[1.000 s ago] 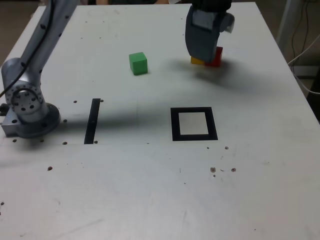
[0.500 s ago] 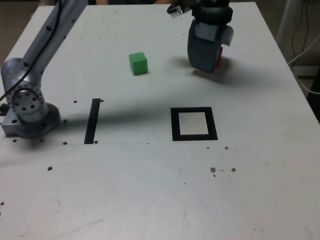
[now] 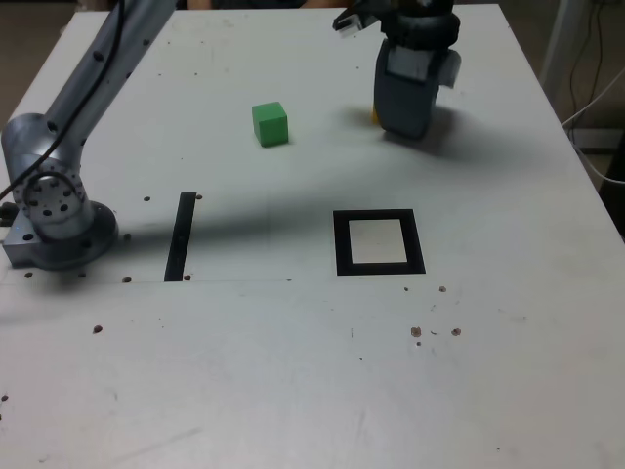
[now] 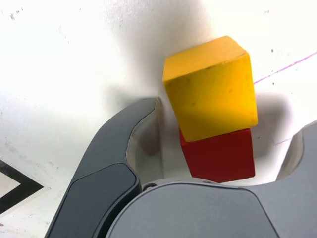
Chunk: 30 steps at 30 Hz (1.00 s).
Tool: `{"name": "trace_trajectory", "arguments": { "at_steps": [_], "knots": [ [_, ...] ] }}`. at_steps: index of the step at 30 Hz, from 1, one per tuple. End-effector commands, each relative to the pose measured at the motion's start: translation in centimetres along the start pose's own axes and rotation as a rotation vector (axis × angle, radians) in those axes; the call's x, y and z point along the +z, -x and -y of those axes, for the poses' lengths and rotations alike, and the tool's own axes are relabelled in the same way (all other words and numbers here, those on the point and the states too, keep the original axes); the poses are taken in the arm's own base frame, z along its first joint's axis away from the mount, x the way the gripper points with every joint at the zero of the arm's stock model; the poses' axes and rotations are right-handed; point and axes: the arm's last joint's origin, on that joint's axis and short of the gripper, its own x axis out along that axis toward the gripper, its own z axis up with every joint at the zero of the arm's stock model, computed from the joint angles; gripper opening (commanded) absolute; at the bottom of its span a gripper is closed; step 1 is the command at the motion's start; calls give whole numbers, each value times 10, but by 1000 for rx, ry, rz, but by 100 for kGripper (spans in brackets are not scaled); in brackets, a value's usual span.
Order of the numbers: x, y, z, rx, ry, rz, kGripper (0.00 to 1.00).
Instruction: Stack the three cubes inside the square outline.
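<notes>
gripper (image 4: 223, 163): I've got it down over the pair at the far side of the table (image 3: 293, 391), jaws apart and straddling the red cube (image 4: 218, 153). The wrist view shows daylight between each finger and the cube, so nothing is held.
red cube: sits between the jaws, touching the yellow cube (image 4: 210, 89) along one face.
yellow cube: just beyond the fingertips in the wrist view; only a sliver peeks past the gripper on the exterior view's left.
green cube (image 3: 270, 124): alone, well apart on the exterior view's left.
square outline (image 3: 379, 241): empty, nearer the camera than the gripper.
step in hand: closing on the red cube, as I read it.
doing it well: I want the red cube centred between the pads, and I'd keep the fingertips short of the yellow one so it isn't pinched or dragged. Squeeze square on two opposite faces, then lift straight up before heading for the outline.
risk: the touching yellow cube may get nudged or tip as the red one rises.
since a second ago: I've come lower; red and yellow were both plain below the gripper then, now its body hides them. Jaws have narrowed a little.
</notes>
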Motion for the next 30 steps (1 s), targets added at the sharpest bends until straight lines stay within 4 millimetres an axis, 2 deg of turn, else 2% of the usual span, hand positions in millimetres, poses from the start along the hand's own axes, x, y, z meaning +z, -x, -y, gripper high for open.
{"name": "trace_trajectory", "arguments": {
  "at_steps": [1, 10, 20, 30],
  "knots": [
    [0, -1, -1, 5, 1, -5, 87],
    [-1, -3, 0, -25, -23, -13, 82],
    [-3, 0, -6, -33, -47, 10, 80],
    [-10, 10, -21, -13, -49, 17, 61]
  ]
}}
